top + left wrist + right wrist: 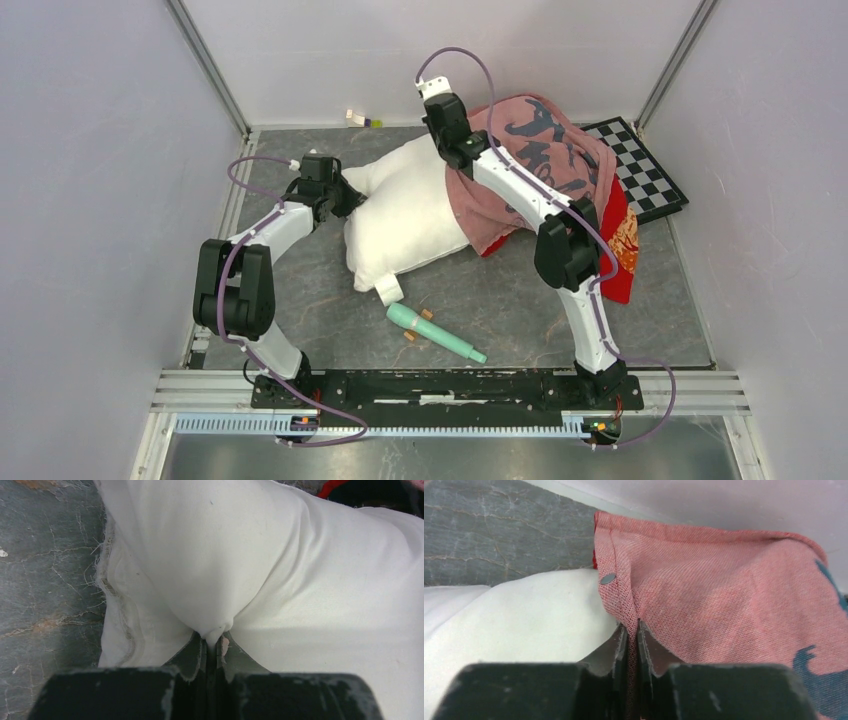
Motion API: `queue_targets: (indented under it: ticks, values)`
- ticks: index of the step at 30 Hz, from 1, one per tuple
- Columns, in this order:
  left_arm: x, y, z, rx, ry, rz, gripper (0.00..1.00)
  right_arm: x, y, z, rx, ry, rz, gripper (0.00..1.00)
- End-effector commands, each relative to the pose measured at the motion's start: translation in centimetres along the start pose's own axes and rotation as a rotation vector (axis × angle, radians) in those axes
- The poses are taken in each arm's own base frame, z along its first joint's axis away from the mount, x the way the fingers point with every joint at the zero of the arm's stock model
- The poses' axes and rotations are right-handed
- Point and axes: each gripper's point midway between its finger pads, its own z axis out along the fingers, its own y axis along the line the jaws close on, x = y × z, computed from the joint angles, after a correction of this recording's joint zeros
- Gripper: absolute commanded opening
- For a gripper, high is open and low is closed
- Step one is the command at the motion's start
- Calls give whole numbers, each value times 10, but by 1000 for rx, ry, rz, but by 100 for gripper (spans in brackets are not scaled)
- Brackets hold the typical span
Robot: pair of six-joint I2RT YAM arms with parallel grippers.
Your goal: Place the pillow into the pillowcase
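- Top external view: the pillow (405, 215) lies across the middle of the desk (520, 300). Its right end is under the pillowcase (545, 150), and its left and near parts are bare.
- The pillowcase is heaped at the far right, faded pink side with dark marks upward. Its bright red side shows along the right edge, and part of it lies on a checkerboard mat (650, 170).
- Handling, as a judgement: the pillow looks light, puffy and very yielding. A pinch gathers only its cover, so it will likely sag and bulge rather than move as one piece. A corner or seam edge gives the surest hold.
- The pillowcase is thin, limp cloth that will probably fold and drag on the pillow's cover. Its stitched hem at the mouth is the place to take it, since that keeps the opening spread.
- Left wrist view: the left gripper (212, 642) is closed, with a tuck of white pillow cover caught between its fingers, near the frayed seam.
- Right wrist view: the right gripper (630, 627) is closed on the pillowcase hem, just below a small grey stud (608, 578). White pillow lies just beside the hem on the left.
- Left arm: elbow folded high at the left, forearm reaching right to the pillow's far-left corner.
- Right arm: elbow raised over the pillowcase, forearm stretched toward the far left, wrist tipped down at the mouth.
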Motion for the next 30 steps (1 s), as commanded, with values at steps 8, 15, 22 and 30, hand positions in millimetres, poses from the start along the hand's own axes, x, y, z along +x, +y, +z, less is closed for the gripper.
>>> queue_targets:
  ticks: [8, 15, 22, 30]
  values:
    - [30, -50, -13, 14, 109, 94, 2, -132, 73, -116, -197, -312, 27, 0]
    - [8, -114, -26, 75, 65, 17, 2, -145, 111, -177, -290, -375, 65, 0]
    - [4, -77, 4, -2, 38, -63, 2, -109, 89, -155, -327, -262, 73, 11]
    - [-3, -72, 9, -23, 31, -2, 3, -57, 33, -197, -242, -160, 34, 81]
